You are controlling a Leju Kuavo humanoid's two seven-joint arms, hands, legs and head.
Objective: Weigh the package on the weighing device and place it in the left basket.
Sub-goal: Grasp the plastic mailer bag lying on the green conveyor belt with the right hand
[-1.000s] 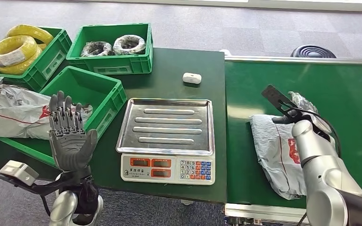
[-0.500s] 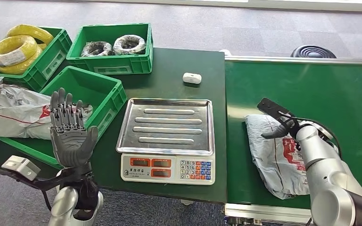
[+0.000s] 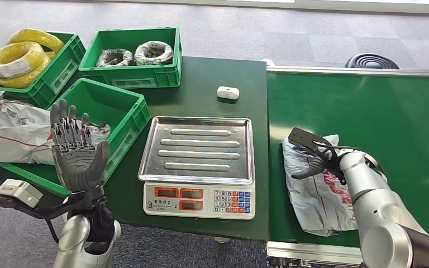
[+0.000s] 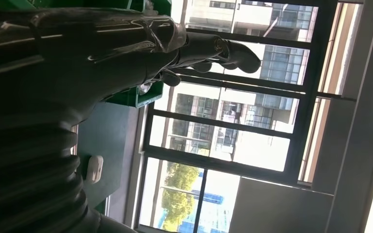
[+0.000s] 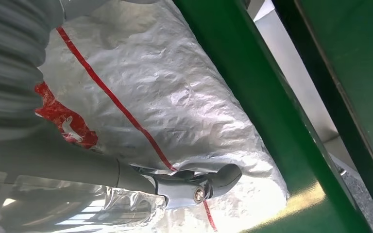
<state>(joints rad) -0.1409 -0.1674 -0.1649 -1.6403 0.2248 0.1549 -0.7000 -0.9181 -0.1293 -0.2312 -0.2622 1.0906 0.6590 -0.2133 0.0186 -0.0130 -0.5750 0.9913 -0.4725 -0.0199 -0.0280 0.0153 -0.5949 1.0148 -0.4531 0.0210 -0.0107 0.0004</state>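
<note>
The package (image 3: 318, 190), a soft grey poly mailer (likely light, crinkly and slippery), lies on the green conveyor directly under the right hand (image 3: 319, 158), whose fingers press onto it; whether they grasp it I cannot tell. The left hand (image 3: 77, 153) is raised, fingers released. Bunching its upper edge looks best.

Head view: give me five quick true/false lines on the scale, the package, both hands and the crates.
1. The scale's tray is bare. True.
2. The grey package lies in the near green crate. False: it lies on the green belt, beside the scale.
3. The left hand is raised, fingers up, holding nothing. True.
4. The right hand is over the scale. False: it is at the package.
5. Yellow cable coils fill the far left crate. True.
</note>
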